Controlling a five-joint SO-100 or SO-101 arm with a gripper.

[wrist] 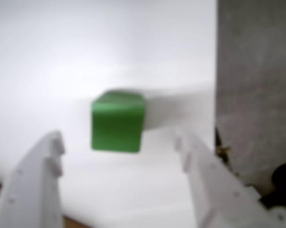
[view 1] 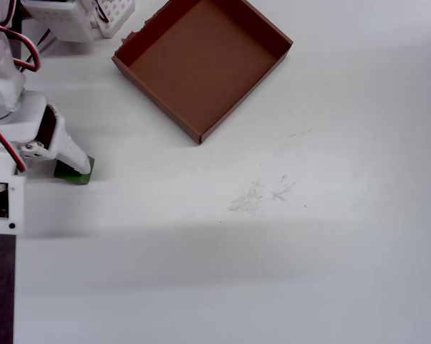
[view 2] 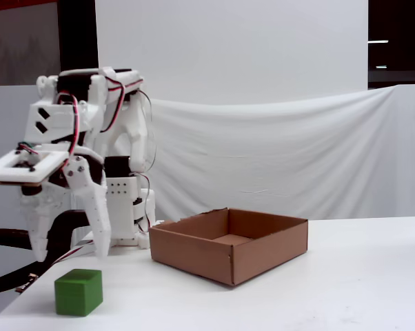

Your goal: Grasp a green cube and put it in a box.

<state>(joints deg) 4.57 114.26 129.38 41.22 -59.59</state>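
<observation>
The white surface [view 1: 287, 272] takes up nearly the whole overhead view, bare apart from a few faint scuffs near its middle. The robot arm [view 2: 90, 138] stands at the surface's edge, at about nine to ten o'clock in the overhead view, white with red and black wires looping over its joints.

Next in size is the box [view 1: 201, 61], sitting at roughly twelve o'clock in the overhead view, turned corner-on and with nothing in it. From the side its walls look low, so dropping something in should need little lift.

The gripper [wrist: 119, 145] is released: in the wrist view the two white jaws stand wide apart with the cube between and just beyond them, neither one touching it. In the fixed view the jaws hang above the cube, clear of it.

The green cube [view 2: 78, 292] rests on the surface at nine o'clock in the overhead view, well apart from the box, which lies toward one o'clock from it. It looks small, solid and stiff, probably light, with matte flat faces that should not slip much. I would take it by two opposite side faces, jaws squared to them and low enough to bite near the middle, since a corner grip could twist it out.
</observation>
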